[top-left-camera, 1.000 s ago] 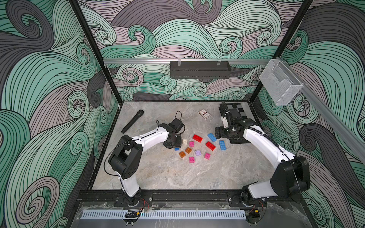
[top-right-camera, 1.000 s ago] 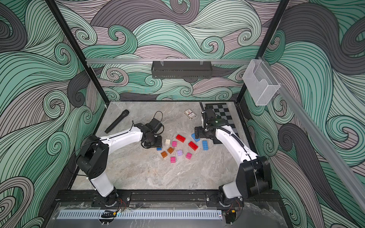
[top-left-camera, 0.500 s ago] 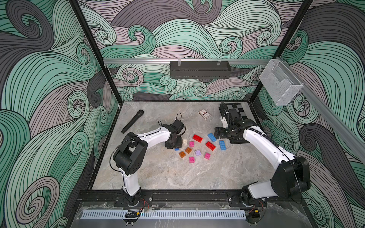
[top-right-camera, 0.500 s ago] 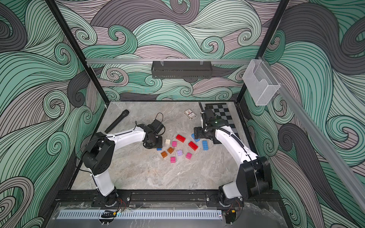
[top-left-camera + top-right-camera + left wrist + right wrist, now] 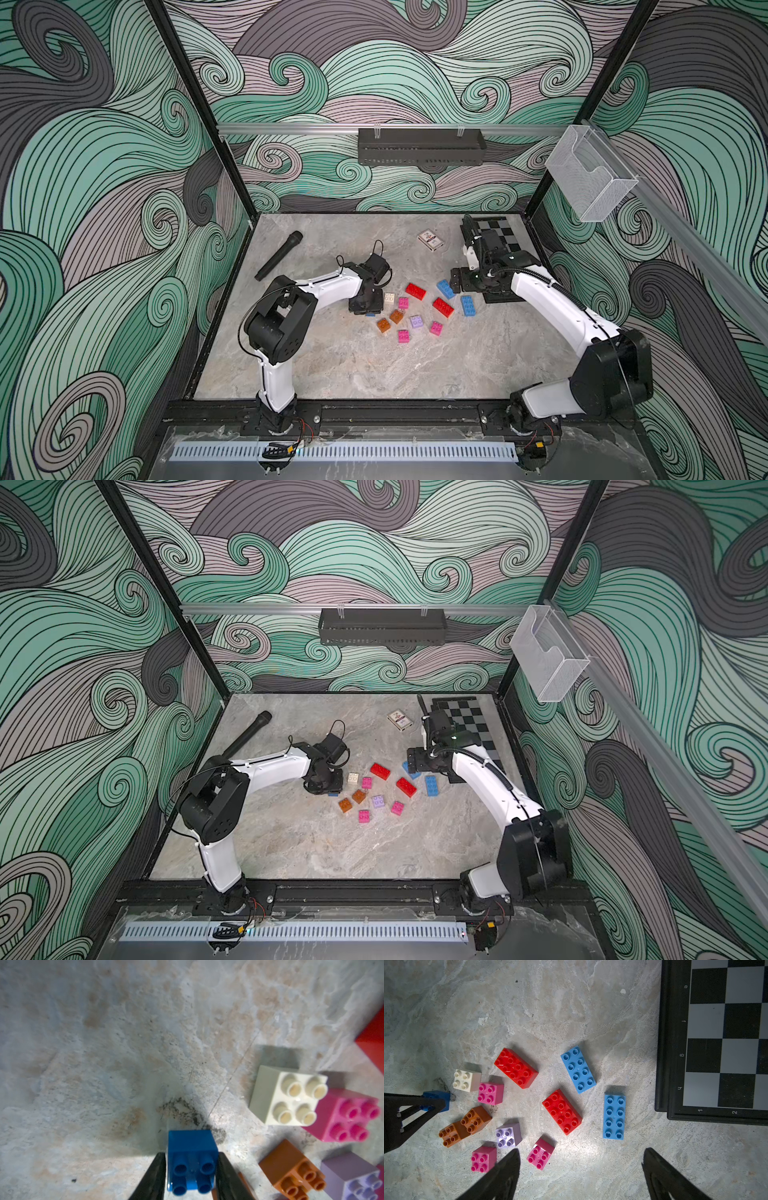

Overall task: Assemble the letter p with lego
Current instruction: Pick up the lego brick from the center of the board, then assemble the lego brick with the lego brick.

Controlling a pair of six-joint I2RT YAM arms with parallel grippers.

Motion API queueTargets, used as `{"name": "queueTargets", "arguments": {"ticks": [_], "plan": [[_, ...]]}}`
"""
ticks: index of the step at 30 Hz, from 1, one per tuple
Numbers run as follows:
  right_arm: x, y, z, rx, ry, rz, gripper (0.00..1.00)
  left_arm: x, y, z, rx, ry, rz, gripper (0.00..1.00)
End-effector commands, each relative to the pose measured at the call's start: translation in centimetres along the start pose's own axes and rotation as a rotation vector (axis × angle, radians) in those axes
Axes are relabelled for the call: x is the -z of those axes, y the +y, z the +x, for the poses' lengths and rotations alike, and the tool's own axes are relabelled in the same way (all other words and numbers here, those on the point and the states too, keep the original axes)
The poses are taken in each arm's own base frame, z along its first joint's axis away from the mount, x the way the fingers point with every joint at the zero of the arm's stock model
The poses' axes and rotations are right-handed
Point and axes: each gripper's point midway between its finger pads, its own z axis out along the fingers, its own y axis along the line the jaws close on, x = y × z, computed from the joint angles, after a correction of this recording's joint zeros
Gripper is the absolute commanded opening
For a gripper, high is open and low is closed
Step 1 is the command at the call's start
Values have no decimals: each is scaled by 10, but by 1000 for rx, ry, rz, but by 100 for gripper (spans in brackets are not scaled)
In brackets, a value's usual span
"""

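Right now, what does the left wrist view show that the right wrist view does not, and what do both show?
Only the left wrist view: both fingers of the left gripper close at the sides of the dark blue brick, with all four studs. Whether they grip it, I cannot tell.
Only the right wrist view: the chessboard, two light blue bricks, and the right gripper, open.
Both: the dark blue brick, white brick, pink brick, orange brick and lilac brick.
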Motion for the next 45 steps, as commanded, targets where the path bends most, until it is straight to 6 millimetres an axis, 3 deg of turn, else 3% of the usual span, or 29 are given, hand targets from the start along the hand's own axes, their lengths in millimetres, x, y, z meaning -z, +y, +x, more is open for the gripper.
{"name": "queueTargets", "arguments": {"ticks": [1, 10, 16, 25, 36, 45], "plan": [[3, 4, 3, 13, -6, -16, 92, 3, -6, -7, -11, -16, -11, 36], [3, 4, 3, 14, -9, -15, 92, 3, -1, -7, -15, -21, -38, 28], [6, 3, 1, 15, -22, -12, 91, 24, 4, -15, -52, -55, -74, 27], [15, 0, -4, 6, -35, -6, 91, 50, -32, -27, -82, -64, 58, 27], [20, -8, -4, -17, -38, -12, 91, 37, -66, -37, -126, -37, 96, 27], [20, -9, -3, -26, -35, -22, 91, 21, -65, -39, -138, -9, 36, 27]]}}
